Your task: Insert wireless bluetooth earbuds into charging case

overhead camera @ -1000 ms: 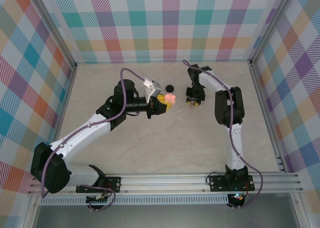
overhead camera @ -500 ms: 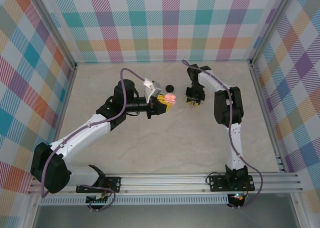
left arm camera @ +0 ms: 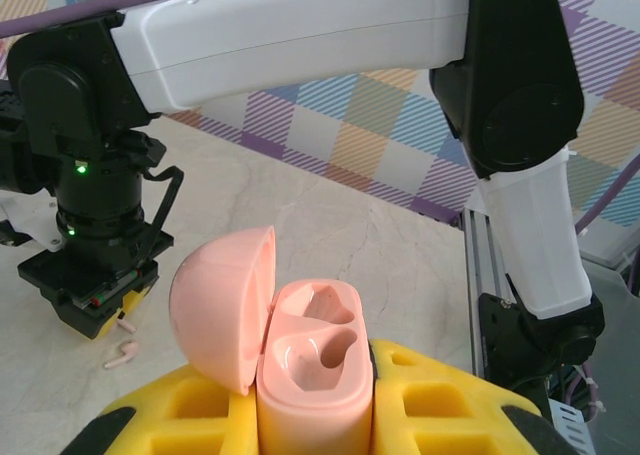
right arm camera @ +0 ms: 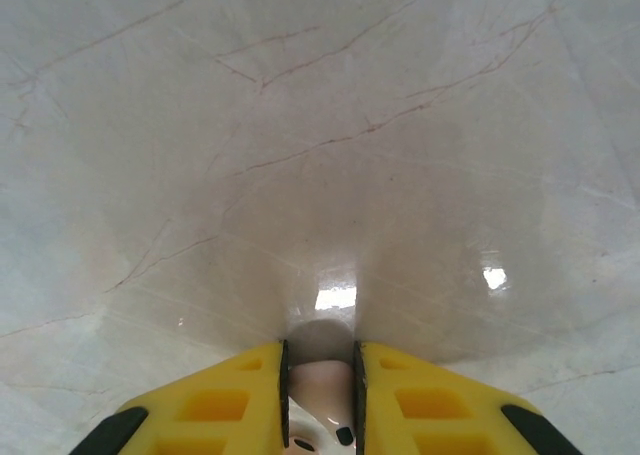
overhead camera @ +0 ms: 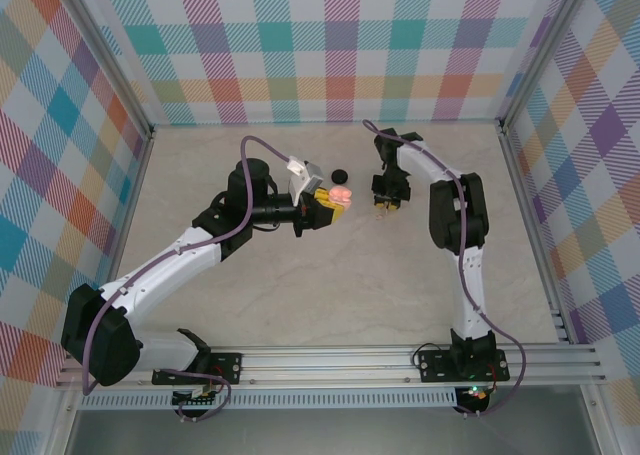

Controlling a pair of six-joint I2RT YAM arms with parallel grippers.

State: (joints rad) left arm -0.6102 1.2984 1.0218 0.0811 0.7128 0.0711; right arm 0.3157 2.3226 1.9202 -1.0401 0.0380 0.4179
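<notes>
Where the L arm reaches to mid-worktop, the L hand is clamped on the pink case, w/ yellow fingers pressed on both sides of its body. Case is upright & open. Its lid is hinged back to the left in the wrist view, and both sockets are empty. In the top view the case is held above the surface, approx centre. A small black round thing lies on the worktop just beyond it, apart from both hands.

R hand points straight down, tips at the worktop, just right of the case w/ a gap btwn them. In its own wrist view the fingers stand nearly together w/ a pale pink earbud filling the gap & touching both inner faces, so it's closed on the bud. Bud is right at the surface; can't tell if it's lifted. From the L wrist cam a 2nd pink earbud lies loose on the worktop just beside the R hand's tips, apart from them as far as I can tell.
</notes>
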